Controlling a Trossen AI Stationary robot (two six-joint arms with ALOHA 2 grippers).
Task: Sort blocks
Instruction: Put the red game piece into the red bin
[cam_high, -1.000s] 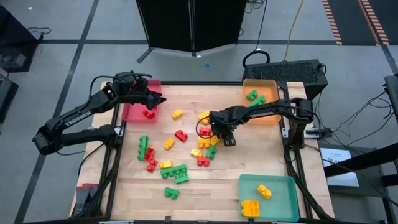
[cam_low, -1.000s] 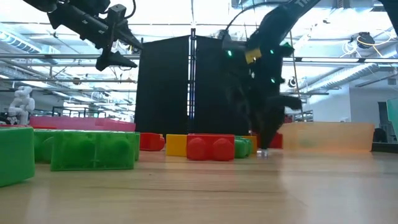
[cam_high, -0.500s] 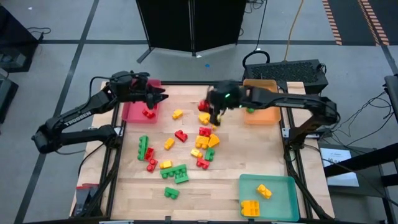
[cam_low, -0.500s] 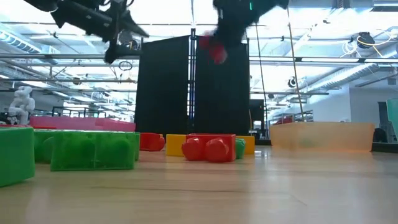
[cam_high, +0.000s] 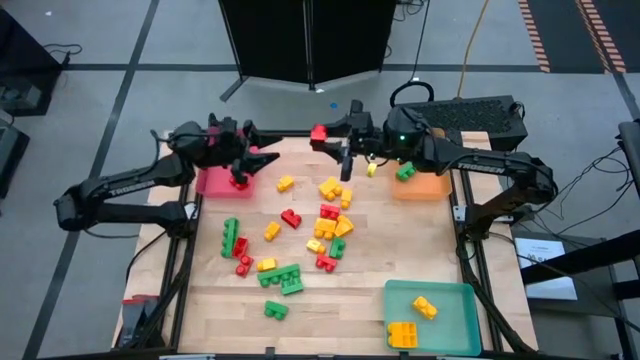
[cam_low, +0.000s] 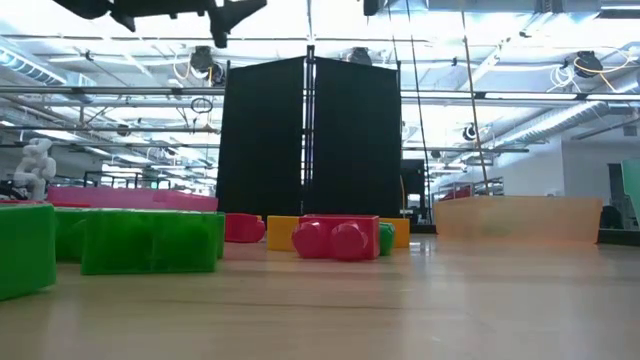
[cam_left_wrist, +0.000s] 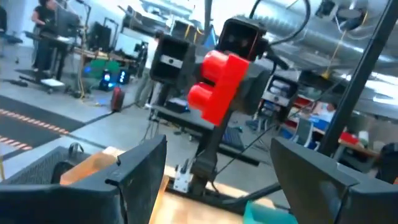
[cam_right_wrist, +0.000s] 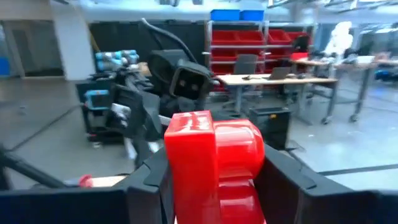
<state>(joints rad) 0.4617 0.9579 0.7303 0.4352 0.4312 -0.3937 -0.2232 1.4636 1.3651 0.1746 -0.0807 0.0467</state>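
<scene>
My right gripper (cam_high: 324, 134) is raised high over the table's far edge, shut on a red two-stud block (cam_right_wrist: 214, 158). It points level toward the table's left. My left gripper (cam_high: 260, 156) hovers over the red tray (cam_high: 212, 182), open and holding nothing, and points level at the red block (cam_left_wrist: 219, 84). One red block (cam_high: 238, 181) lies in that tray. Several red, yellow and green blocks (cam_high: 300, 235) lie loose on the table's middle. In the low view a red block (cam_low: 337, 238) and green blocks (cam_low: 150, 242) rest on the wood. My right gripper pinches the red block by its flat bottom and its stud tops between its two fingers (cam_right_wrist: 148, 183). The fingers come at it level, from the table's right. The block is lifted clear, high above the table, its studs facing sideways toward the table's far side.
An orange tray (cam_high: 432, 184) with green blocks (cam_high: 405, 172) stands at the far right. A teal tray (cam_high: 455, 300) with yellow blocks (cam_high: 408, 330) stands at the near right. Bare wood runs along the near edge and the right side.
My right gripper has risen from the block pile with the red block, lifting it clear. It has tipped from pointing down to level and gone toward the far edge and the left. My left gripper has tipped up to level and swung a little to the right.
</scene>
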